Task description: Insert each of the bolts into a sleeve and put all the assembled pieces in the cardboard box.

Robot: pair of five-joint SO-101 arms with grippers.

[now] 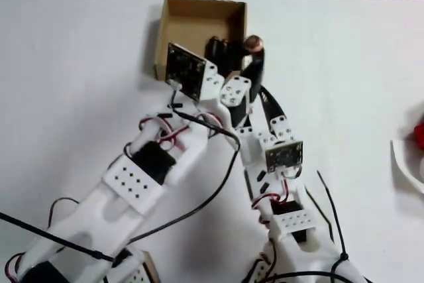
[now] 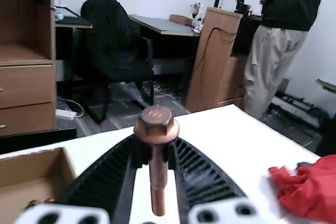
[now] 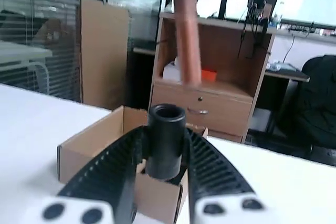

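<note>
A copper bolt stands head up between the black fingers of my left gripper, which is shut on its shaft. In the high view its head shows at the near right corner of the cardboard box, with my left gripper beside it. My right gripper is shut on a black sleeve, held upright with its hole facing up. The bolt's shaft hangs just above that hole, a little to one side and apart from it. In the high view my right gripper sits under the bolt head.
The open box lies just behind the sleeve. A red cloth and a white rim lie at the table's right edge. Both arms and their cables crowd the middle and front of the table.
</note>
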